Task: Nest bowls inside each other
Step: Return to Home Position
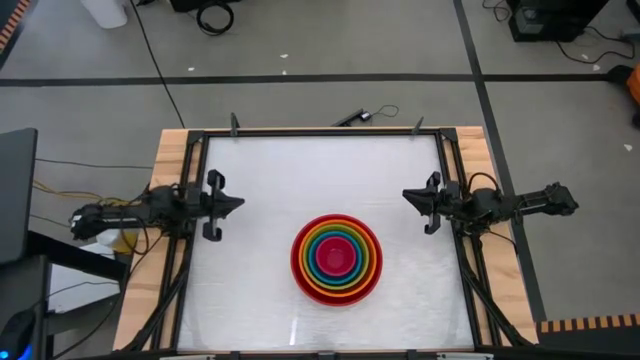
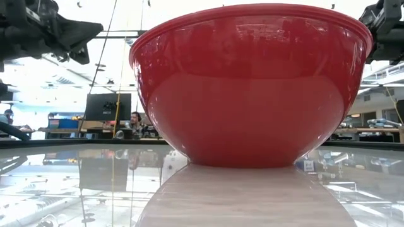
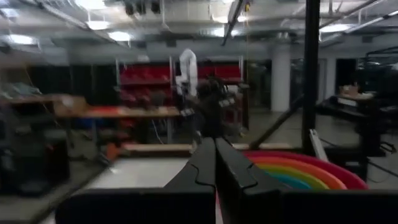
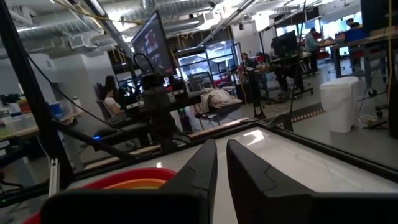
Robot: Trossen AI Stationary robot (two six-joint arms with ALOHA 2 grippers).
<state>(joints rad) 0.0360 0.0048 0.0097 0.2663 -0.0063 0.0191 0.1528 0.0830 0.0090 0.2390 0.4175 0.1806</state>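
Observation:
The bowls stand nested in one stack a little right of the table's middle, toward its near edge. The red bowl [image 1: 297,262] is outermost, then orange, yellow-green and blue, with the pink one [image 1: 337,257] innermost. In the low view only the red bowl [image 2: 252,94] shows, resting on its base. My left gripper [image 1: 238,203] hangs shut over the table's left side, clear of the stack [image 3: 298,171]. My right gripper [image 1: 408,196] hangs over the right side, its fingers [image 4: 221,144] a narrow gap apart and holding nothing. The red bowl's rim [image 4: 118,177] shows beyond it.
A black frame [image 1: 320,135] runs round the white table top [image 1: 260,180], with wooden strips [image 1: 172,160] outside it. White surface lies bare to the left, right and far side of the stack. People sit at desks in the room behind.

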